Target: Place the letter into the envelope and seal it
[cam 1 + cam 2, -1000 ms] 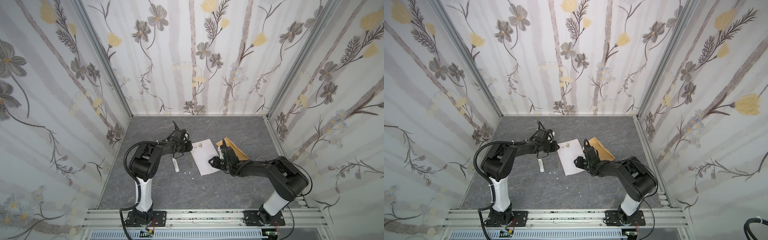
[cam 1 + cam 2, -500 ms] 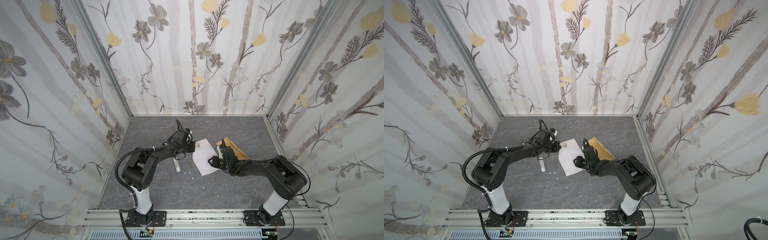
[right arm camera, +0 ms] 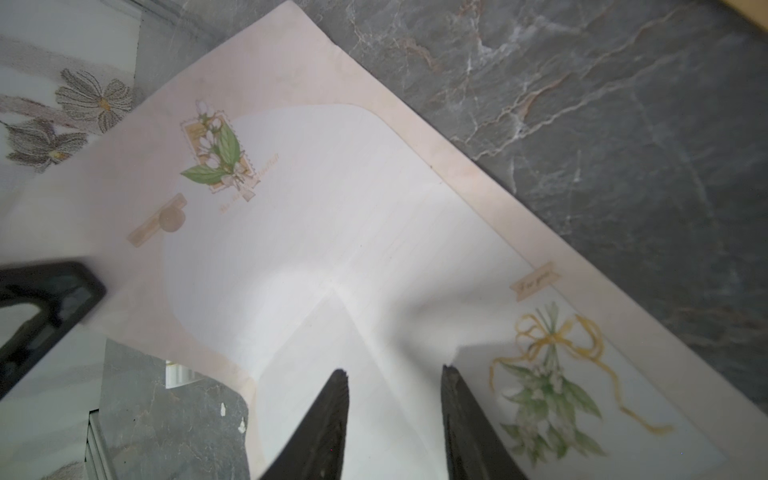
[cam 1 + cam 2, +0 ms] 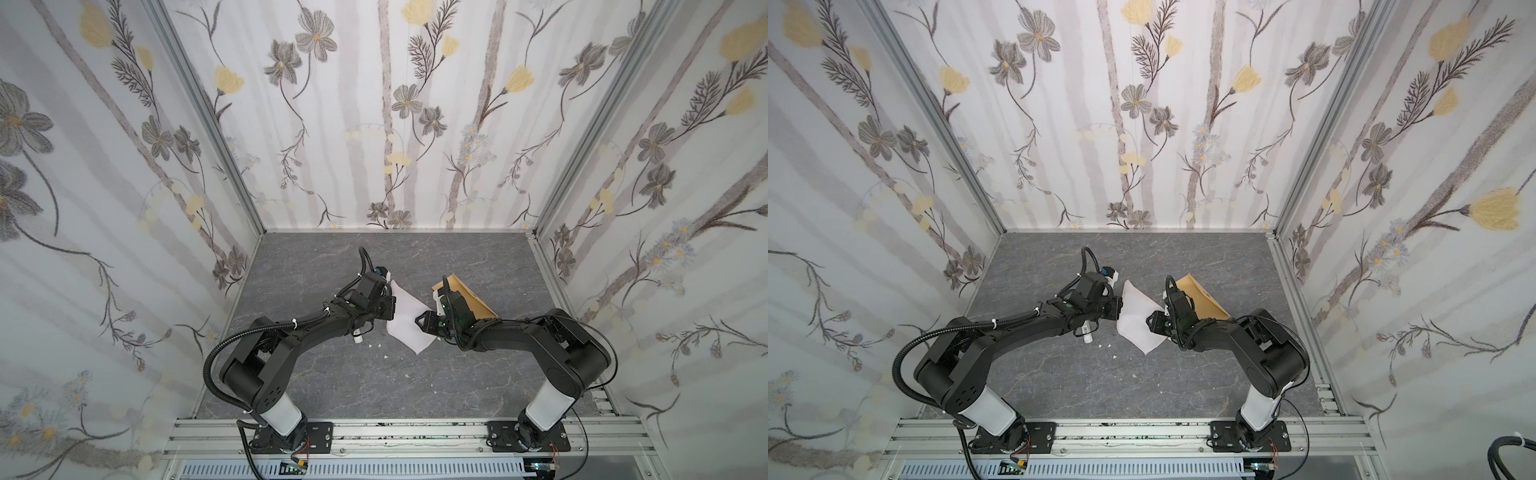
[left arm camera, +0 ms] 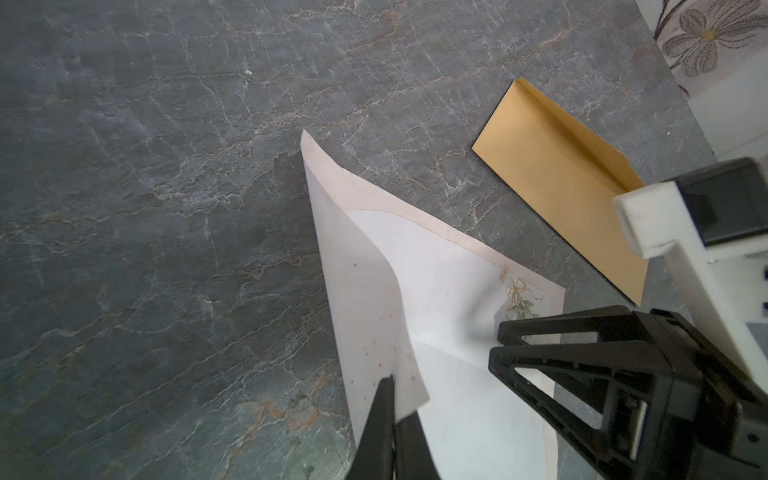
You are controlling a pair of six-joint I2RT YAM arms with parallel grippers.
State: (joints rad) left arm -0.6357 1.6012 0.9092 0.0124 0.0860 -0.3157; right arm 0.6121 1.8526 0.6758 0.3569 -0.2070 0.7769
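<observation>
The letter (image 4: 409, 320) (image 4: 1138, 322) lies mid-floor, a pale sheet with floral prints (image 3: 332, 208). Its left side is lifted and curls over (image 5: 365, 257). My left gripper (image 4: 390, 309) (image 4: 1120, 309) (image 5: 395, 399) is shut on that raised edge. On the sheet's right part, near the bouquet print, my right gripper (image 4: 424, 322) (image 4: 1152, 322) (image 3: 392, 374) stands open, tips on the paper. The kraft-brown envelope (image 4: 467, 297) (image 4: 1202, 297) (image 5: 557, 183) lies flat just right of the letter, behind the right gripper, flap open.
A small white tube (image 4: 358, 334) (image 4: 1086, 332) lies on the grey stone floor under my left arm, with a few white scraps (image 4: 376, 345) beside it. Floral walls close in the left, back and right sides.
My left gripper has closed on the letter's left edge and moved up and right, lifting that side off the floor. The right gripper has stayed on the sheet.
</observation>
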